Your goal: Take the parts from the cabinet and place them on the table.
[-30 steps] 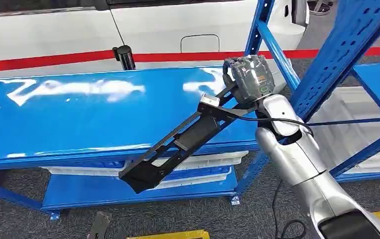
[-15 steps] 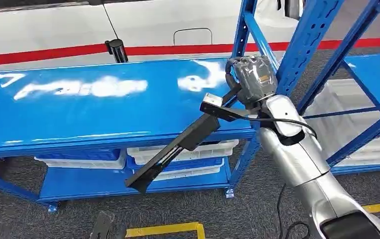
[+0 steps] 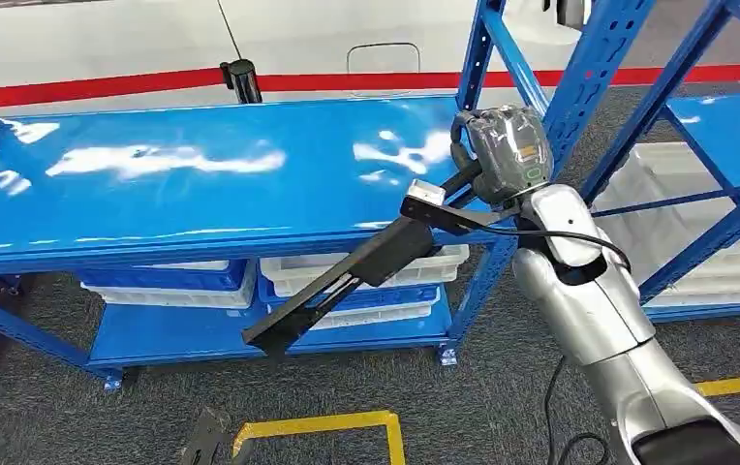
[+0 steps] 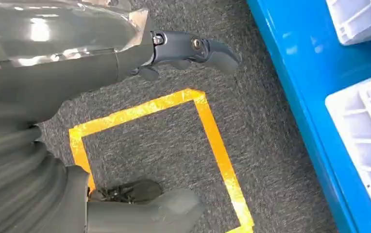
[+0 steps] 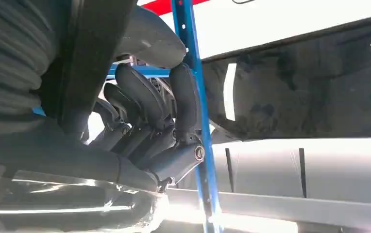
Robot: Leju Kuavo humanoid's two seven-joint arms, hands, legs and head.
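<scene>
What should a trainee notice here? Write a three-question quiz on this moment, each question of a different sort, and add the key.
1. True or false: the right hand holds the long black part by its upper end.
2. Where is the part's lower end relative to the blue shelf? A) lying on its top; B) in the air in front of it; C) inside a white tray.
3. Fill in: the left hand hangs over grey carpet marked with ____ tape.

Key: 1 true; 2 B; 3 yellow.
</scene>
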